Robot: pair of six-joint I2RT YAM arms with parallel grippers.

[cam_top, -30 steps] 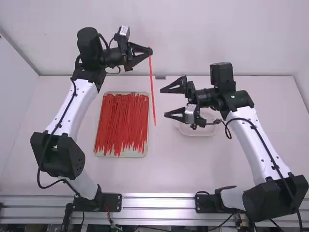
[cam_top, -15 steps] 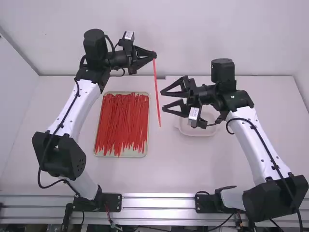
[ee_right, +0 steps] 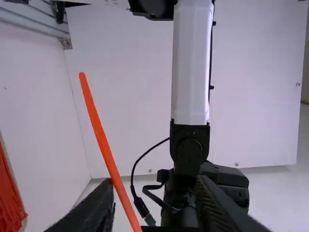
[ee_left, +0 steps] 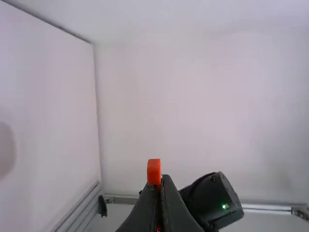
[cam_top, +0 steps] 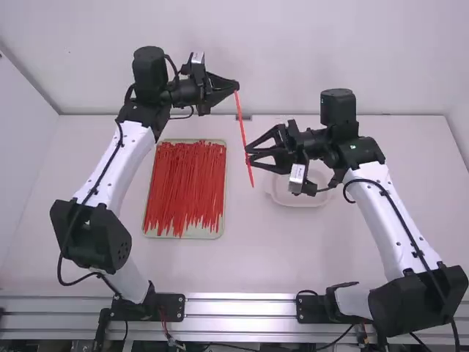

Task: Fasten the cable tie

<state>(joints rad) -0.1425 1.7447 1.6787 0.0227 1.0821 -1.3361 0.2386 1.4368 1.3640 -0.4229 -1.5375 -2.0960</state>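
My left gripper [cam_top: 233, 86] is raised high at the back of the table, shut on the head end of a red cable tie [cam_top: 244, 141]. The tie hangs down from it, its free tip near the table's middle. In the left wrist view the tie's head [ee_left: 154, 172] pokes out above the closed fingers [ee_left: 169, 203]. My right gripper [cam_top: 250, 158] is open, its fingers on either side of the tie's lower part. In the right wrist view the red tie [ee_right: 104, 150] slants up between the spread fingers [ee_right: 212, 200].
A tray [cam_top: 223, 220] holding dozens of red cable ties [cam_top: 185, 187] lies on the table's left half. A clear shallow dish [cam_top: 311, 199] sits under the right arm's wrist. The left arm's white link [ee_right: 191, 63] stands behind the tie in the right wrist view.
The left gripper carried the tie rightward toward the middle. The right gripper rolled and began to close its fingers around the tie's lower end.
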